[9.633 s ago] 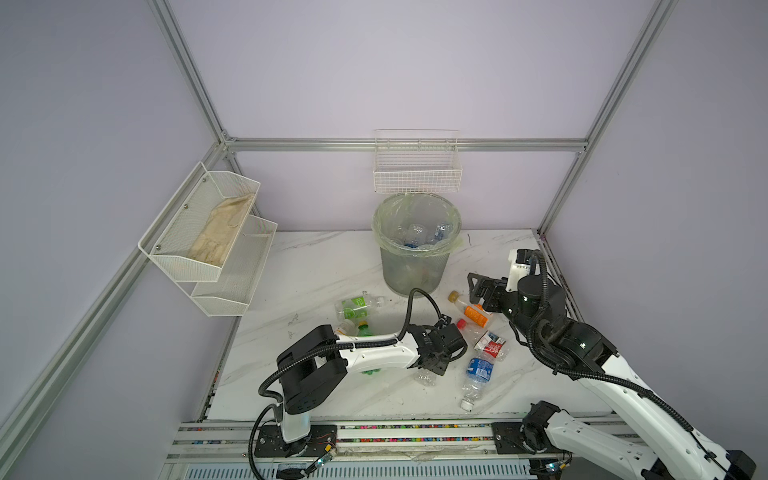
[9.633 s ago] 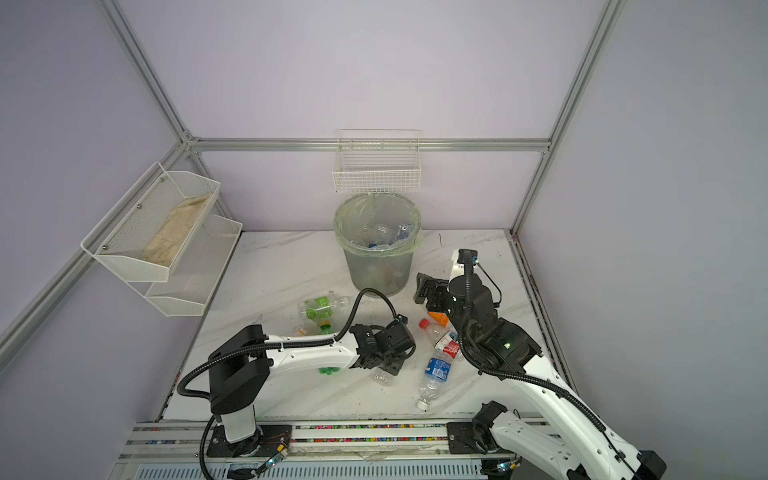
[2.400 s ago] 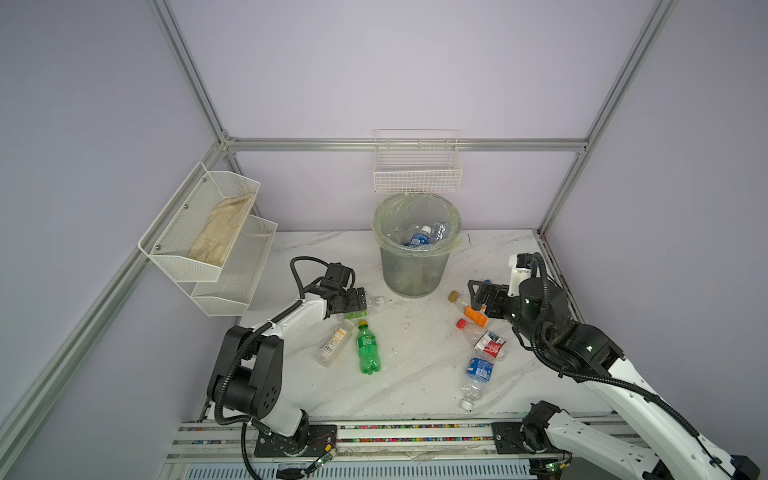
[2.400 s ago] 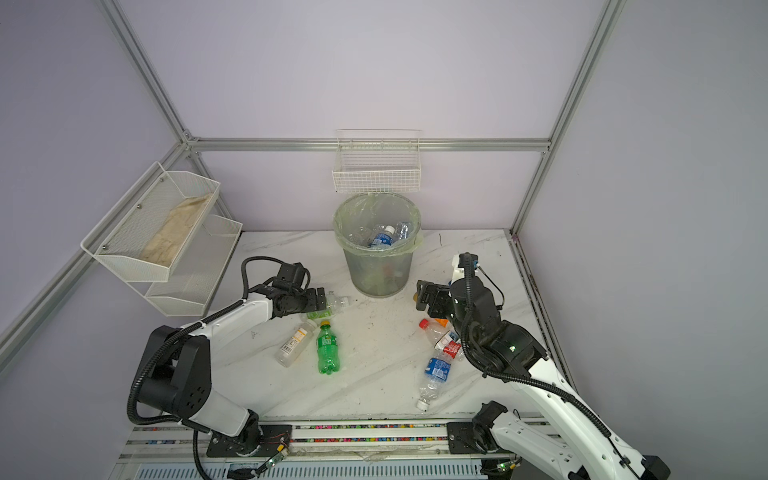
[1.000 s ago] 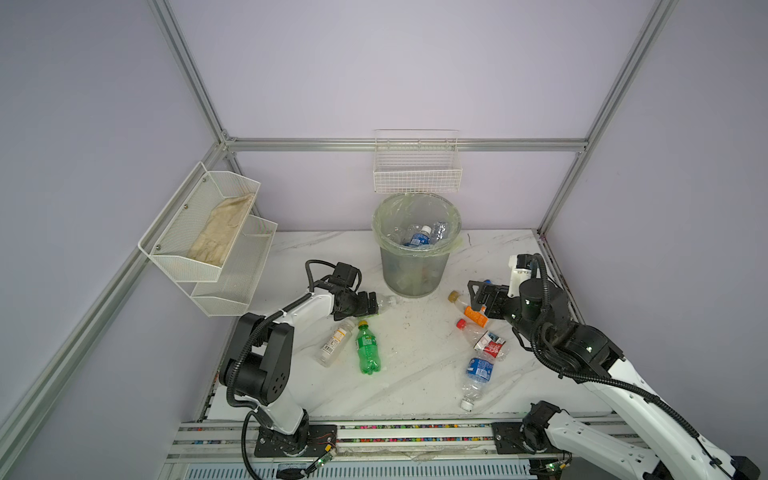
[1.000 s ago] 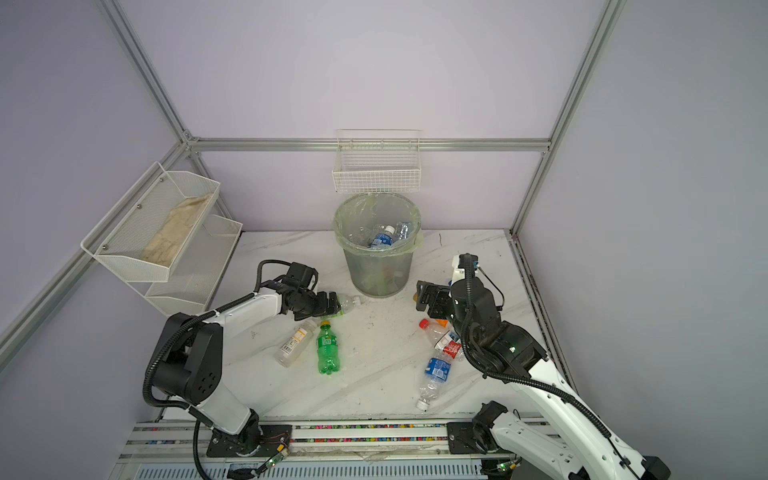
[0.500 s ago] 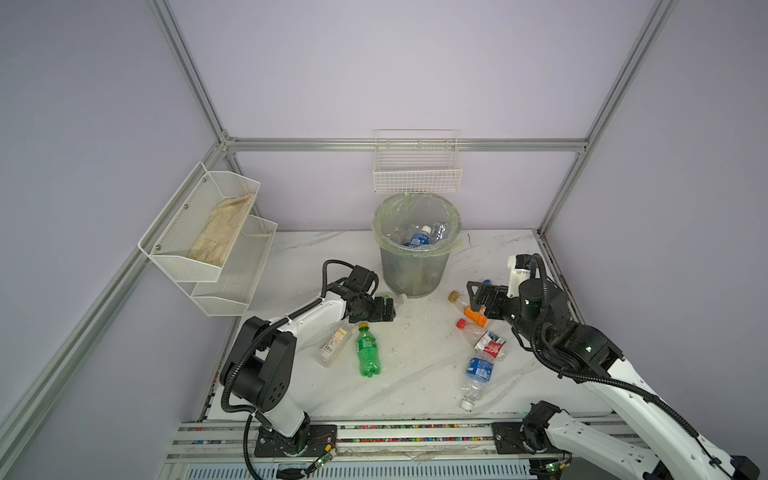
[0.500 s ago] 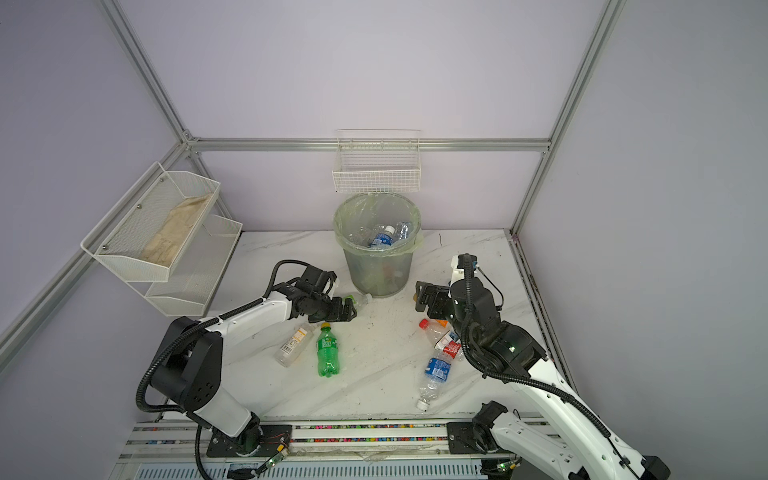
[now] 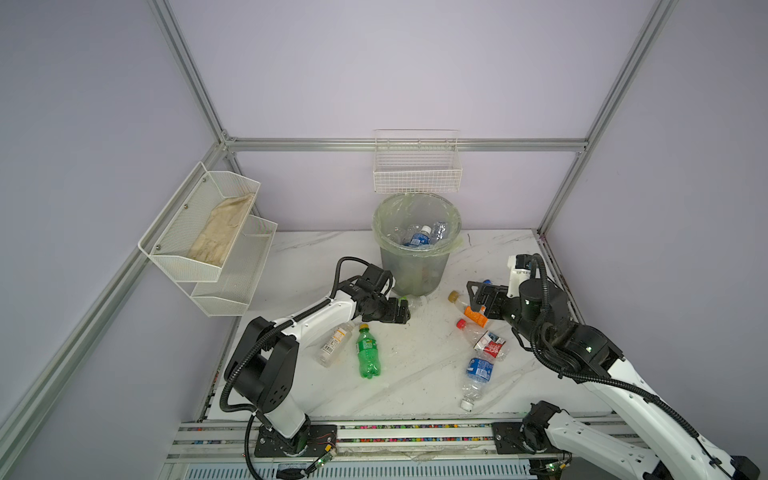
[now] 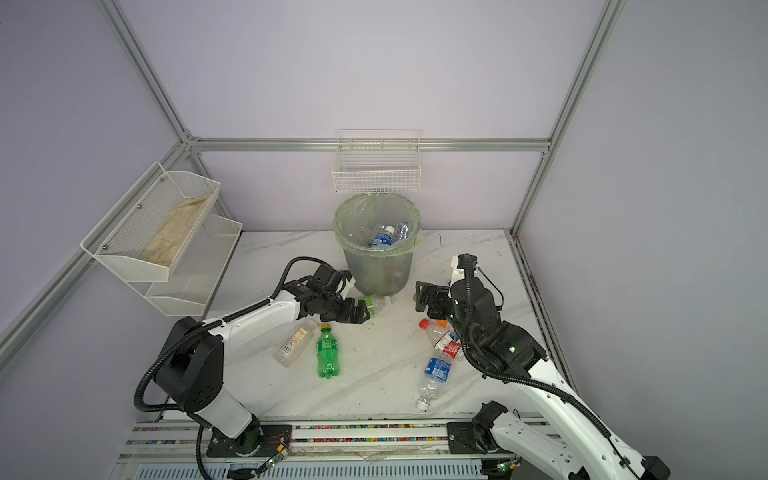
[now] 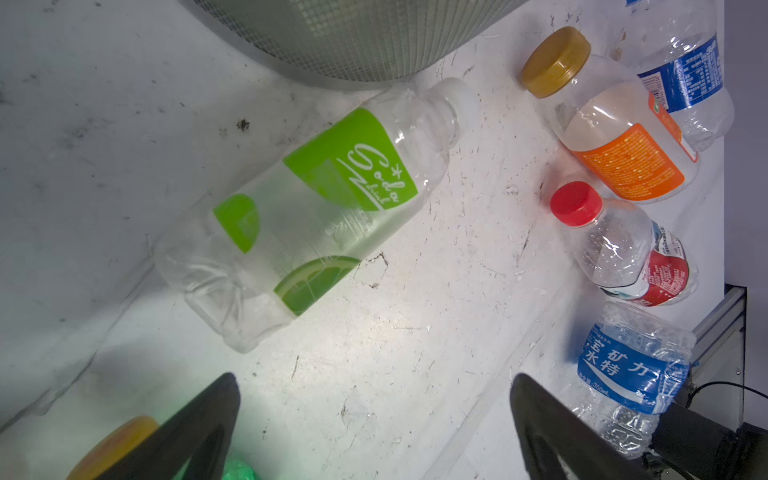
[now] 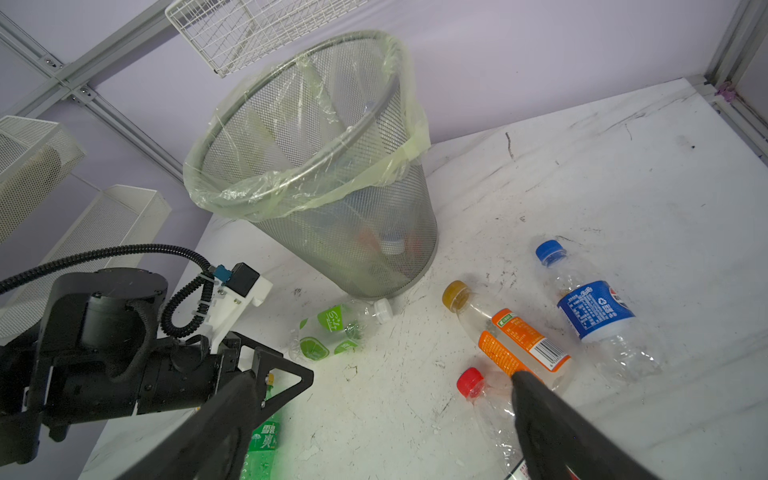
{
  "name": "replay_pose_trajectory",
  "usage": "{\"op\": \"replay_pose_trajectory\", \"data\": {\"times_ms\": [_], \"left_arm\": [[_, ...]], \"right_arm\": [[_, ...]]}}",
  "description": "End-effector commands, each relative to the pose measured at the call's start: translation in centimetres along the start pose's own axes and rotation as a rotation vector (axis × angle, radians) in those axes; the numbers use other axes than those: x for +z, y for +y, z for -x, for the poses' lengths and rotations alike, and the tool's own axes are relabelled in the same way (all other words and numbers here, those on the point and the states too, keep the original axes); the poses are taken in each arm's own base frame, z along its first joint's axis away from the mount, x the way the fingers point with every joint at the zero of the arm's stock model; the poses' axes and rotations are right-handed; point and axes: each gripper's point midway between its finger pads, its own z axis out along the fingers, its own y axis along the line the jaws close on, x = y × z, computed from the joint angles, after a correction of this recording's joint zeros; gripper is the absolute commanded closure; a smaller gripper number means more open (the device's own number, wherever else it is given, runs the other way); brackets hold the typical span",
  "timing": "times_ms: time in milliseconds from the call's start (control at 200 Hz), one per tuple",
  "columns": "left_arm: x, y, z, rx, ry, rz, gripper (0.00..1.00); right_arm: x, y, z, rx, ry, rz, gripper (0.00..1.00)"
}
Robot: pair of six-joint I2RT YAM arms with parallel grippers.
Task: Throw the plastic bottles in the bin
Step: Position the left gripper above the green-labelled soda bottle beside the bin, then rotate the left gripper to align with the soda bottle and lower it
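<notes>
The grey mesh bin (image 9: 415,272) with a pale green liner stands at the back and holds several bottles (image 9: 419,239). A clear bottle with a lime-green label (image 9: 414,300) (image 11: 316,208) lies at its foot. My left gripper (image 9: 400,312) (image 11: 374,378) is open just short of that bottle's base, holding nothing. A green soda bottle (image 9: 368,353) and a white-labelled bottle (image 9: 334,345) lie beside the left arm. My right gripper (image 9: 474,294) (image 12: 380,376) hangs open above the orange-labelled (image 12: 515,340), red-capped (image 9: 484,338) and blue-labelled (image 9: 478,374) bottles.
A white wire basket (image 9: 417,174) hangs on the back wall right above the bin. A white two-tier mesh shelf (image 9: 208,232) with a beige cloth is on the left wall. Another blue-labelled bottle (image 12: 594,311) lies on the right, beyond the orange one.
My left gripper has moved over the table toward the bin's foot and the lime-labelled bottle, still open. The right arm has not moved.
</notes>
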Motion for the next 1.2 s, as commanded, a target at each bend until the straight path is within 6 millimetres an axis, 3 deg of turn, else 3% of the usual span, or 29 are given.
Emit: {"op": "replay_pose_trajectory", "data": {"times_ms": [0, 220, 345, 735, 915, 1195], "left_arm": [[-3.8, -2.4, 3.7, 0.100, -0.129, -0.027, 0.00], [-5.3, -2.8, 5.8, 0.281, -0.191, 0.016, 0.00], [-5.1, -2.1, 6.5, 0.404, -0.207, 0.075, 0.01], [-1.7, -1.1, 7.5, 0.592, -0.245, 0.130, 0.00], [0.6, -0.2, 6.9, 0.615, -0.207, 0.147, 0.00], [2.5, 0.7, 6.5, 0.601, -0.194, 0.169, 0.00]], "right_arm": [[0.2, 0.3, 0.4, 0.004, -0.017, 0.006, 0.03], [-0.5, 0.2, 0.4, -0.005, -0.031, 0.024, 0.03], [-1.1, 0.1, 0.5, 0.000, -0.047, 0.039, 0.03], [-1.1, 0.5, 0.7, 0.004, -0.043, 0.055, 0.03], [-1.2, 0.5, 0.6, 0.007, -0.040, 0.055, 0.03], [-0.8, 0.5, 0.3, -0.001, -0.032, 0.051, 0.03]]}}
